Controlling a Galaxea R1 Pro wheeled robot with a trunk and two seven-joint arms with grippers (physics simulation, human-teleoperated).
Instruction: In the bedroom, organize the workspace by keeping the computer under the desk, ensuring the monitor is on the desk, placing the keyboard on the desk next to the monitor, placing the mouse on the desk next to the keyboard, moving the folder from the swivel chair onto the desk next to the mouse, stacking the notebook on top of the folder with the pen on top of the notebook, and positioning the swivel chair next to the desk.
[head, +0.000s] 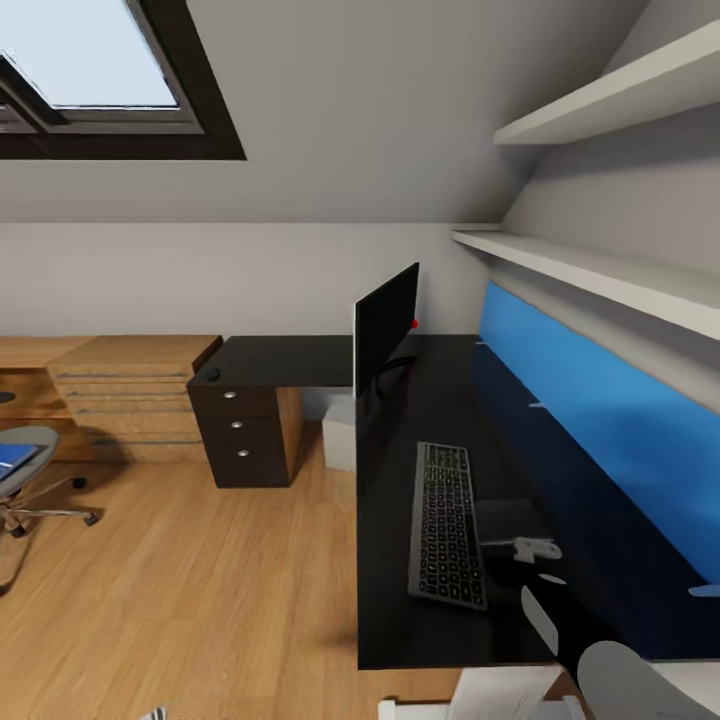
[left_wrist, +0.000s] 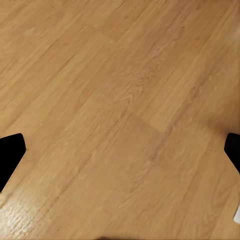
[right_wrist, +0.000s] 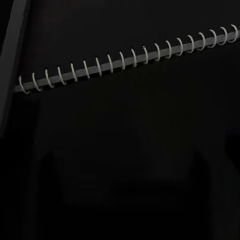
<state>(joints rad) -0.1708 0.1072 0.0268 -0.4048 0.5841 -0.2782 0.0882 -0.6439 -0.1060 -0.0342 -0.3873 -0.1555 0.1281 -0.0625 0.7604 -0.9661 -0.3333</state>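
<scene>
Black counter (head: 440, 440) carries the keyboard (head: 446, 522) lengthwise along its near arm, the monitor (head: 386, 326) upright beyond it, and the mouse (head: 213, 374) well apart on the far wing. The right wrist view looks straight onto the dark notebook (right_wrist: 120, 150), its pale spiral binding (right_wrist: 125, 59) running slantwise across; the right pincer hangs just above it beside the keyboard, and I cannot tell how its jaws stand. The left pincer (left_wrist: 120, 150), fingers apart and empty, faces the wood floor (left_wrist: 120, 100). The blue folder (head: 12, 457) lies on the swivel chair (head: 25, 470), far to the left, so the left arm is nearer it.
</scene>
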